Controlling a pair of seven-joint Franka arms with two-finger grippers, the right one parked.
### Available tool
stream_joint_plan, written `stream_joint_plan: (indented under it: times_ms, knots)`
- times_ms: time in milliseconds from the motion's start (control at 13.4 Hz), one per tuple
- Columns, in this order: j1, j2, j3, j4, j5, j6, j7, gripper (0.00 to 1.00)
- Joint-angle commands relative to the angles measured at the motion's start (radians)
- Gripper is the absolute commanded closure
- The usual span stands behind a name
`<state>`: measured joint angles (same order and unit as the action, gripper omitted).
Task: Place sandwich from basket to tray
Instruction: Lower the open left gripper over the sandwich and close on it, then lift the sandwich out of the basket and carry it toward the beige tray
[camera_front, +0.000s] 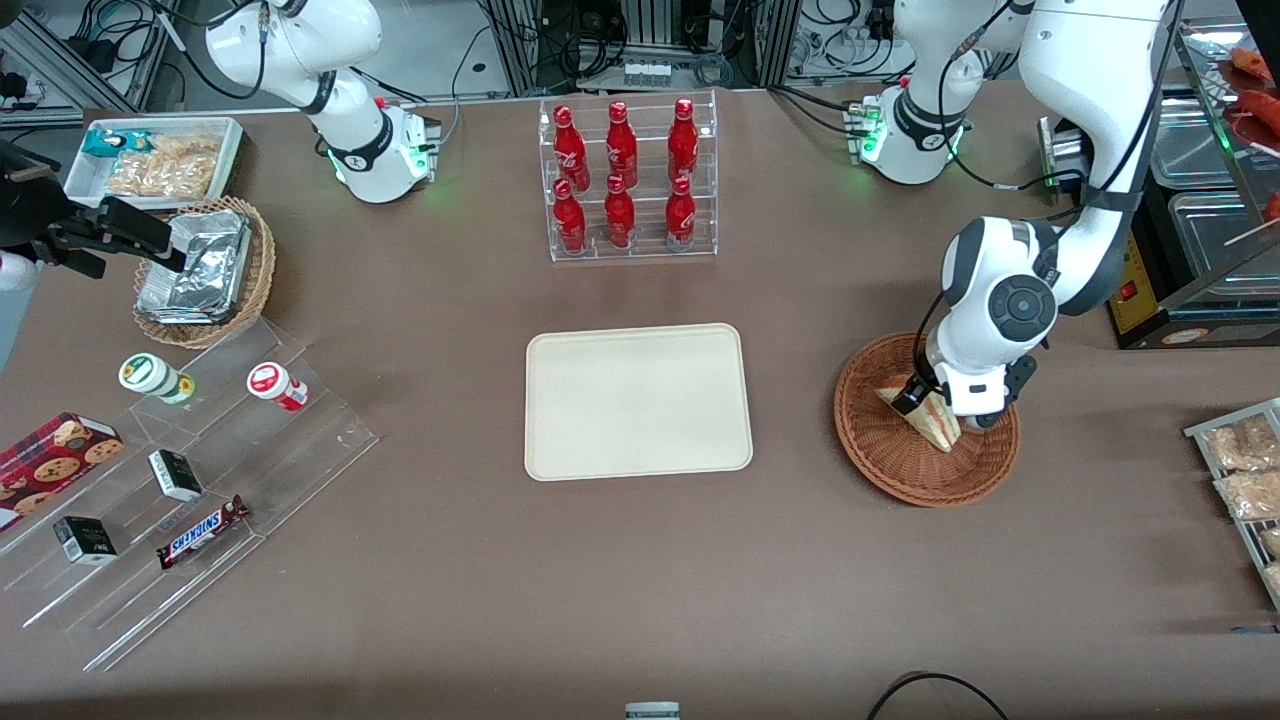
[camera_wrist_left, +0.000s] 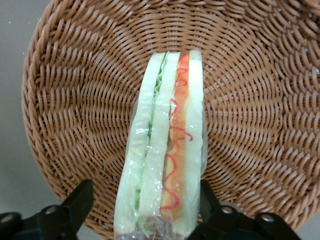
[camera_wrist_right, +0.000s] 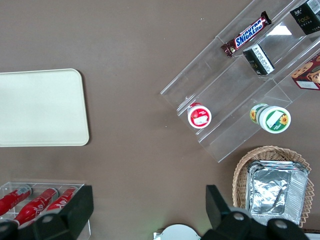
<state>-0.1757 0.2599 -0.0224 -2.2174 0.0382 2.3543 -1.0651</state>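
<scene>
So the left gripper (camera_front: 925, 397) is down in the basket (camera_front: 880, 450) w/ fingers (camera_wrist_left: 75, 205) spread open either side of the sandwich (camera_wrist_left: 165, 150), prob lining up to pinch it, tray (camera_front: 637, 400) waiting mid-desk.

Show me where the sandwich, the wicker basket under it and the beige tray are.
sandwich (camera_wrist_left: 165, 150): left wrist view, on its cut edge between the gripper (camera_wrist_left: 145, 210) fingers.
basket (camera_front: 900, 470): front view, on its woven rim nearest the camera.
tray (camera_front: 637, 400): front view, on its bare middle.
</scene>
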Motion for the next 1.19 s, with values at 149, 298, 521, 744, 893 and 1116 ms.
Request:
stream_joint_plan:
  times_ms: [149,298,521,744,893,1116]
  knots:
    - [-0.01,-0.008,0.001,0.016,0.005,-0.035,-0.006,0.89]
    - [-0.013,-0.024,0.001,0.095,0.005,-0.177,-0.001,0.91]
    - [-0.057,-0.014,-0.001,0.283,0.008,-0.5,0.045,0.92]
    - [-0.14,-0.011,-0.001,0.329,0.006,-0.575,0.132,0.92]
    - [-0.207,0.002,-0.001,0.346,-0.003,-0.57,0.132,0.92]
    - [-0.303,0.073,-0.013,0.418,-0.029,-0.557,0.137,0.92]
